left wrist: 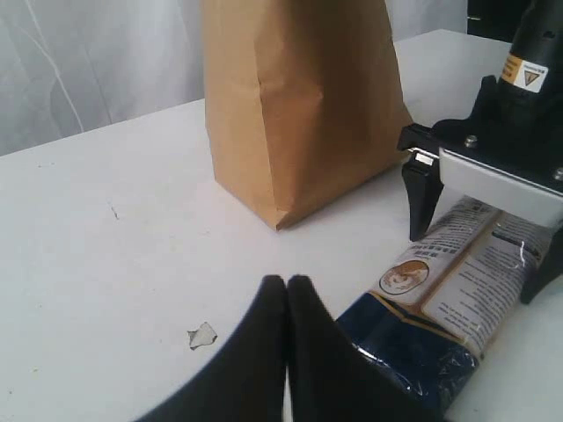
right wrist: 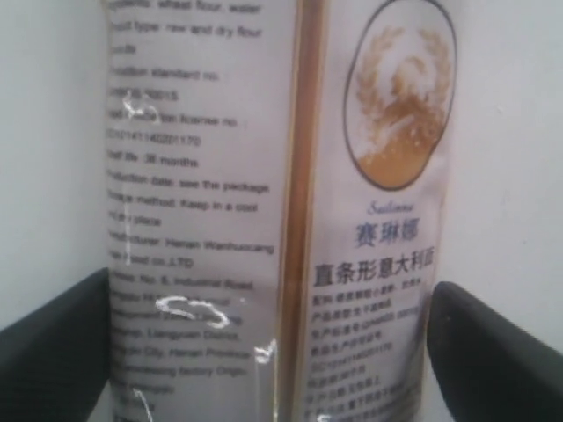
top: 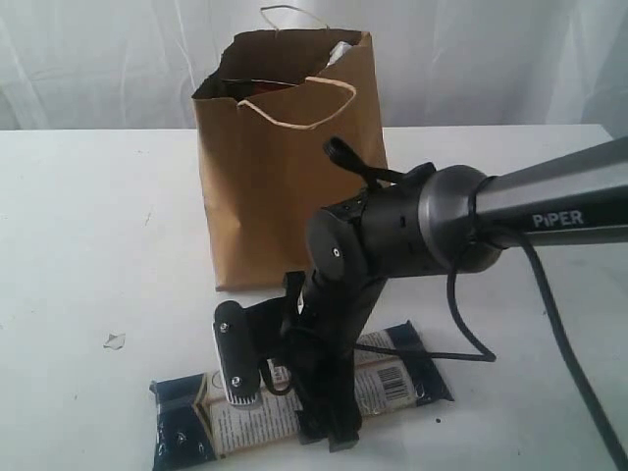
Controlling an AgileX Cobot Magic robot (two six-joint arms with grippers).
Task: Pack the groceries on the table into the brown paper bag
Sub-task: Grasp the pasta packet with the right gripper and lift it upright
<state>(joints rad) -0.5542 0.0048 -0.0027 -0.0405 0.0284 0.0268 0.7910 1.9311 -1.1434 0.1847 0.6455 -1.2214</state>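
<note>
The long dark-blue packet (top: pixel 404 379) (left wrist: pixel 457 294) (right wrist: pixel 264 220) lies flat on the white table (top: pixel 88 245), in front of the brown paper bag (top: pixel 289 177) (left wrist: pixel 299 105). My right gripper (top: pixel 316 392) (left wrist: pixel 479 255) (right wrist: pixel 268 321) is down over the packet's middle and open, one finger at each long edge. The packet's printed label fills the gap between them. Out beyond the packet's dark end, my left gripper (left wrist: pixel 287 283) is held well above the table, shut and empty. Something white (top: pixel 340 49) pokes above the bag's rim. The other groceries are out of view.
A small torn scrap (top: pixel 115 340) (left wrist: pixel 201 335) lies on the table left of the packet. The right arm's black cable (top: pixel 461 334) loops down to the table behind the packet. White curtains hang behind the table.
</note>
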